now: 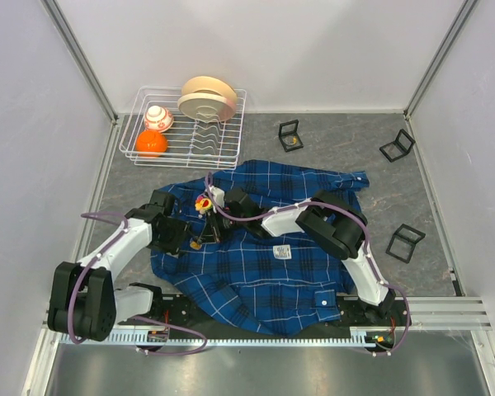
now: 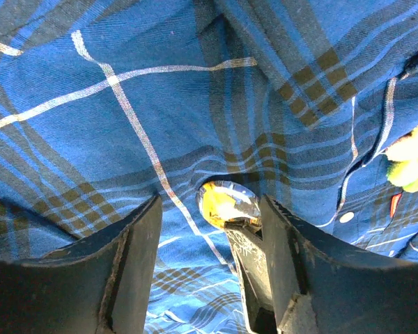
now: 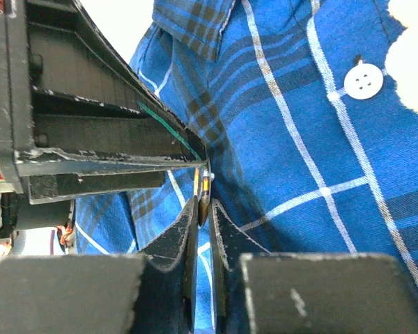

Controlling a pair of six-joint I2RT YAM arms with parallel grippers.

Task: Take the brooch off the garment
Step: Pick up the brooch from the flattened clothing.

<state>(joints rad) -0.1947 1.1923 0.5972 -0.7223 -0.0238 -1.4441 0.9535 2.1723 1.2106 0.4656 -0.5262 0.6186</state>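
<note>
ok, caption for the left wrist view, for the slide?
Left gripper open over the blue plaid shirt, with a round gold disc, possibly the brooch, between its fingers.

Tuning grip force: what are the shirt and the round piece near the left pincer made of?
The shirt: matte woven cloth, probably cotton; weave texture, soft folds. The round piece: likely metal, glossy silvery rim with glints, yellow centre; plated plastic possible.

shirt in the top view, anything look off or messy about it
Yes: the plaid shirt lies rumpled and skewed, not flat, with folds bunched where the right end effector pinches the gold brooch.
</note>
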